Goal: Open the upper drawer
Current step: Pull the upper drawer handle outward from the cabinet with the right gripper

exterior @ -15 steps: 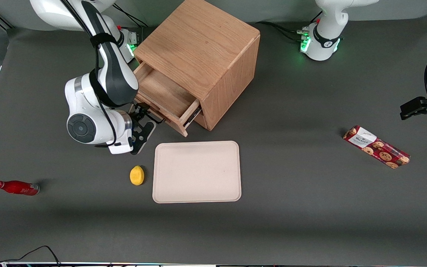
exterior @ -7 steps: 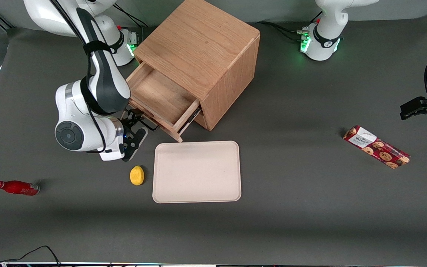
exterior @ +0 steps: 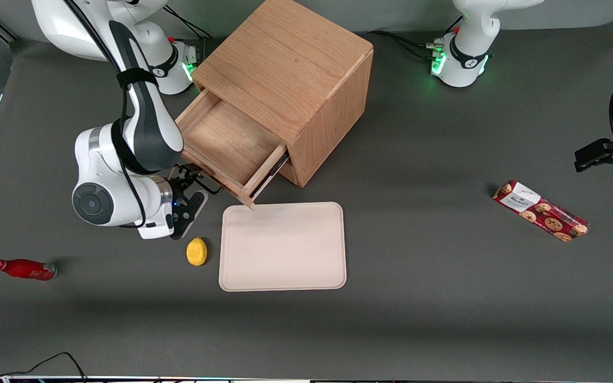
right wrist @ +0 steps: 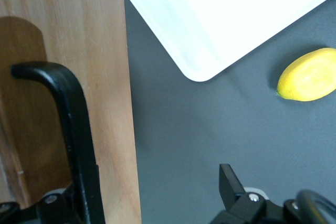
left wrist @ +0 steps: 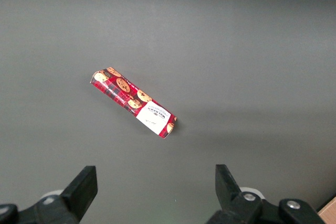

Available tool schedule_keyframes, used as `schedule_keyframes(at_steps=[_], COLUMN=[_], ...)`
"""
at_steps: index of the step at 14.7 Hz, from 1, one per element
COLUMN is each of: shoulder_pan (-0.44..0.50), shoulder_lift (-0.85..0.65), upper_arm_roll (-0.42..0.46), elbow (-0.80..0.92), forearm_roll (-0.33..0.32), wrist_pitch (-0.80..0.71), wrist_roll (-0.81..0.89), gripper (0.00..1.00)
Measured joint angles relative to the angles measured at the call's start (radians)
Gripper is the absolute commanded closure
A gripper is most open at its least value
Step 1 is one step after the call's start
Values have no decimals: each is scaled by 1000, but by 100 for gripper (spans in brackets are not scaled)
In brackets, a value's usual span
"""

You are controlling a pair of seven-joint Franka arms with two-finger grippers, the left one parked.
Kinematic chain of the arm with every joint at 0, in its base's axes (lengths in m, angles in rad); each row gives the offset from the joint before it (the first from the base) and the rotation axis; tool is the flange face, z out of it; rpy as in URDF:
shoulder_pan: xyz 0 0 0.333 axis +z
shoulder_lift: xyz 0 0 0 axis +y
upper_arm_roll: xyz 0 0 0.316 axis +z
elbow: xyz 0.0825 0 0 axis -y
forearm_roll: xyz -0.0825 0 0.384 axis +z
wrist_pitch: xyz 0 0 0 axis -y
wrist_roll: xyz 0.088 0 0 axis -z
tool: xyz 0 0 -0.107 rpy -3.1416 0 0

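Note:
The wooden cabinet [exterior: 290, 58] stands at the back of the table. Its upper drawer [exterior: 226, 143] is pulled well out and its tray is empty. The drawer's front corner hangs over the tray's edge. My right gripper [exterior: 192, 186] is in front of the drawer front, at its thin black bar handle [exterior: 208, 183]. In the right wrist view the gripper [right wrist: 139, 190] is open wide. The black handle [right wrist: 73, 119] and the edge of the oak drawer front [right wrist: 113, 77] lie between the fingers. The lower drawer is hidden under the upper one.
A beige tray [exterior: 282, 247] lies on the table nearer the camera than the drawer, and shows in the right wrist view [right wrist: 226, 9]. A yellow lemon [exterior: 196, 251] [right wrist: 310, 74] lies beside it. A red bottle [exterior: 22, 268] lies toward the working arm's end. A cookie box [exterior: 540, 210] [left wrist: 134, 102] lies toward the parked arm's end.
The upper drawer has slid farther out of the cabinet. My right gripper has moved with the handle, away from the cabinet.

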Motion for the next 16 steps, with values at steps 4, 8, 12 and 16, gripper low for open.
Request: schedule_keyframes(at_steps=[4,8,12,16], shoulder_pan=[-19,-29,-35,-59], shoulder_lift=[10,13,24,41], upper_arm_roll=[-1,-12,-17,-19], elbow=[13,26,36,53], forearm_roll=[0,0,0,0], wrist_pitch=[0,0,0,0], wrist_roll=[-28,-44,-69,-94], gripper=[0,0,0,0])
